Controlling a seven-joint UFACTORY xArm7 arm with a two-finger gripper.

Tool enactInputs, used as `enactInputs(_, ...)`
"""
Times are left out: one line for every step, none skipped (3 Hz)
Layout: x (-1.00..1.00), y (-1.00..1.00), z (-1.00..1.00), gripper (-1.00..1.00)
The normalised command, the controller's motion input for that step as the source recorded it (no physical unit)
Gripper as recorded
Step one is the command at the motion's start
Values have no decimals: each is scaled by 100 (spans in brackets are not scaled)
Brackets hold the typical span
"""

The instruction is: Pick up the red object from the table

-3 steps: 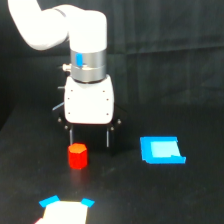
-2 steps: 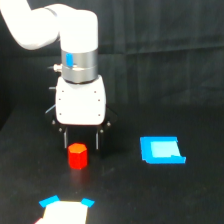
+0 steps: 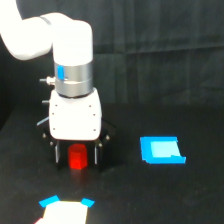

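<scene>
Table [image 3: 190, 200]: wide matte black surface filling the lower half of the exterior view, backed by a dark draped cloth [image 3: 160, 45].

Arm [image 3: 45, 35]: white xArm6, entering from the upper corner on the exterior view's left, bending down into a vertical wrist with a grey metal band and a small blue mark. Below the wrist sits a white box-shaped gripper body.

Gripper [image 3: 77, 155]: two dark fingers [image 3: 57, 154] pointing straight down from the white body, one on each side of the red object. The jaws stand apart, with a gap somewhat wider than the object between them. Whether the fingers touch the object's sides cannot be told at this sharpness; no firm hold is visible. Fingertips reach down close to the table.

Blue piece [image 3: 161, 150]: flat bright blue sheet with a paler centre, lying on the table well apart from the gripper, toward the exterior view's right.

White card [image 3: 65, 212]: pale flat item with bright blue corners, at the bottom edge of the view, near and in front of the gripper, partly cut off.

Red object [image 3: 77, 156]: small bright red block, upright between the two fingers beneath the gripper body, its base at table level. Its upper part is shadowed by the gripper.
</scene>
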Motion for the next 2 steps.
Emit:
enactInputs(37,4,-72,-77)
enactInputs(33,56,-10,-100)
